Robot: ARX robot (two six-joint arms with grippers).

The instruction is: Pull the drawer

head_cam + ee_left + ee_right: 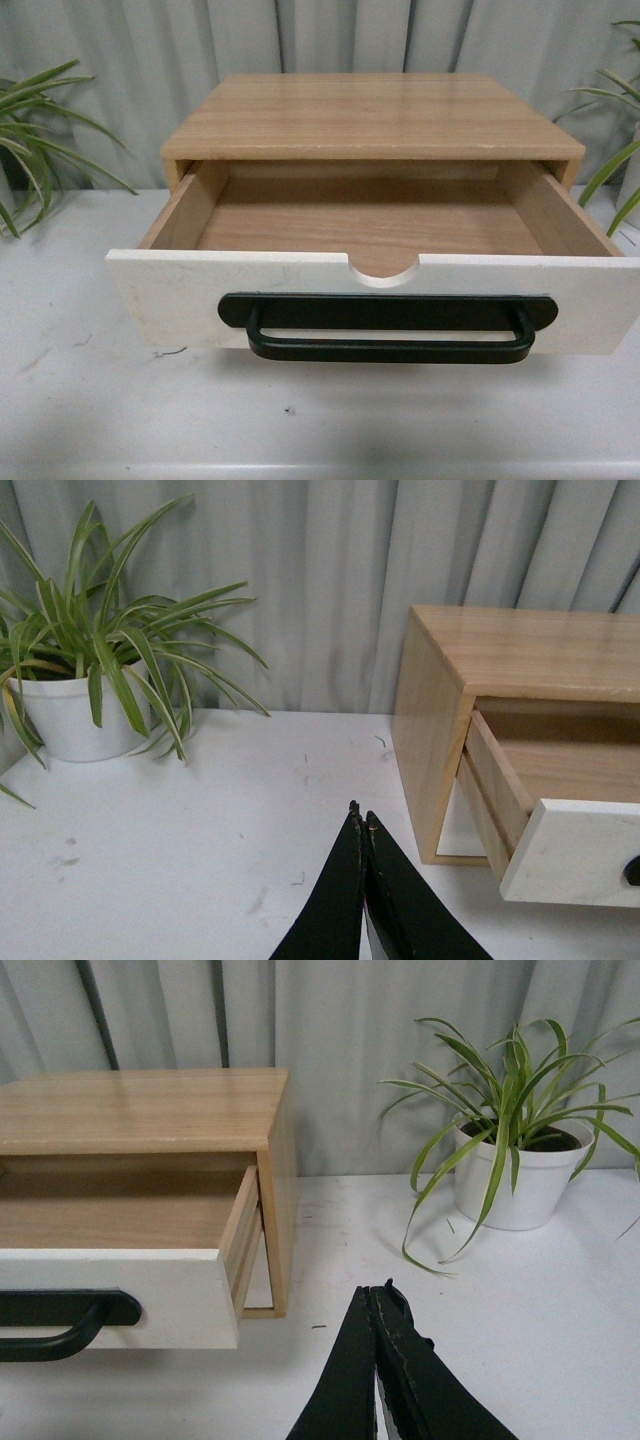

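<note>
The drawer [180, 290] stands pulled well out of its light wood cabinet [370, 115]; its white front carries a long black bar handle [388, 328] below a half-round notch, and the wooden inside holds nothing. Neither arm shows in the front view. My left gripper [360, 817] is shut with nothing in it, low over the white table to the left of the cabinet, apart from the drawer [575, 850]. My right gripper [378, 1290] is shut with nothing in it, to the right of the drawer [130, 1295], not touching the handle [60, 1320].
A potted spider plant in a white pot [70, 715] stands at the back left of the table, another [520, 1175] at the back right. A grey curtain hangs behind. The white table [90, 400] runs in front of the drawer.
</note>
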